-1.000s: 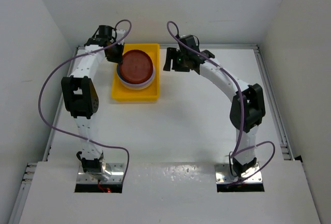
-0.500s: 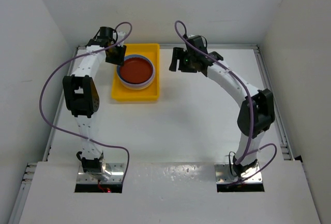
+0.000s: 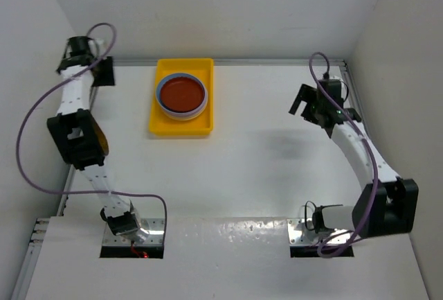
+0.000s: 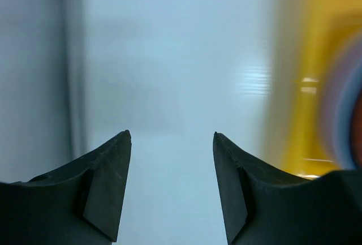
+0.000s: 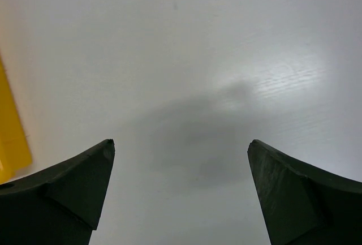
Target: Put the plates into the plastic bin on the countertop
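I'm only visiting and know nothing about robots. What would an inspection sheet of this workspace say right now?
Surface: white countertop, bare outside the bin.
Job's things: yellow plastic bin at the back left, holding stacked plates with a brown-red one on top; no other plates seen.
Clutter: nothing seen.
Grippers: left gripper open and empty, at the far left corner; right gripper open and empty, above the right side.
Cables: purple cables looping freely along both arms.
Surroundings: plain white walls; metal rail along the back edge.

White arms (image 3: 73, 95), black joints (image 3: 76, 140), purple cables (image 3: 18, 144) (tool fingers (image 4: 104, 200) seemingly dark grey)
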`<state>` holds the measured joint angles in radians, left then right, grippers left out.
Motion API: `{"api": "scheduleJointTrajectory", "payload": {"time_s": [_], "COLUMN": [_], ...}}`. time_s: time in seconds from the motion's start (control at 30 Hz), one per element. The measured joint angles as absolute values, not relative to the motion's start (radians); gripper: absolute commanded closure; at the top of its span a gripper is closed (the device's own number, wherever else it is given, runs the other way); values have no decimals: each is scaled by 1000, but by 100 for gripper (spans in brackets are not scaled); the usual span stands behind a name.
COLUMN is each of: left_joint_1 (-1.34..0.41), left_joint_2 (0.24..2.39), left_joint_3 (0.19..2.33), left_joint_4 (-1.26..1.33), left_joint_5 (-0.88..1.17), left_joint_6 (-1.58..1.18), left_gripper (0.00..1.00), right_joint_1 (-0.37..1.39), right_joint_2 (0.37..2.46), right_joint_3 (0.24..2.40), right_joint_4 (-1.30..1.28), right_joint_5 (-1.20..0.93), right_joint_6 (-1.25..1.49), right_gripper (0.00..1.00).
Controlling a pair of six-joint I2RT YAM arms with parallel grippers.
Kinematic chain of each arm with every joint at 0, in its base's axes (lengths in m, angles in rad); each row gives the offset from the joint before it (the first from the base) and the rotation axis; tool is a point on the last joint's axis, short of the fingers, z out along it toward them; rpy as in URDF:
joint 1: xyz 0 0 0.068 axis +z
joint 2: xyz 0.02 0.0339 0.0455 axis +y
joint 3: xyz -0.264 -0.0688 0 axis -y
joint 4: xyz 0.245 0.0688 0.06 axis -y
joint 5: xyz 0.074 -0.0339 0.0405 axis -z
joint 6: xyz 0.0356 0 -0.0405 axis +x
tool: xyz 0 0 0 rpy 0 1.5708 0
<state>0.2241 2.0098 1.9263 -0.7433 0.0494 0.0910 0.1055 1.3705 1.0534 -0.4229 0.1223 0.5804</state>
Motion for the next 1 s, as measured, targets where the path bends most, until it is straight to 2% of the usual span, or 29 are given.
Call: {"api": "scheduleJointTrajectory", "payload": {"time_s": [0.17,0.4,1.0], "left_joint_1": [467,464,459], "left_joint_2": [1905,1866,1821], "left_joint_3": [1709,1431,1420], "left_joint_4": [-694,-673,-633], "left_joint_5": [37,57,86], "left_joint_6": [65,59,59], "left_gripper": [38,38,37], "right_joint_1": [45,10,9], "right_joint_2": [1194,1138,1200], "right_joint_3": [851,747,790], "right_joint_4": [-375,-328,-315], "right_joint_5": [191,229,229], "right_joint_6": [575,591,600], "right_gripper": [0,0,0]}}
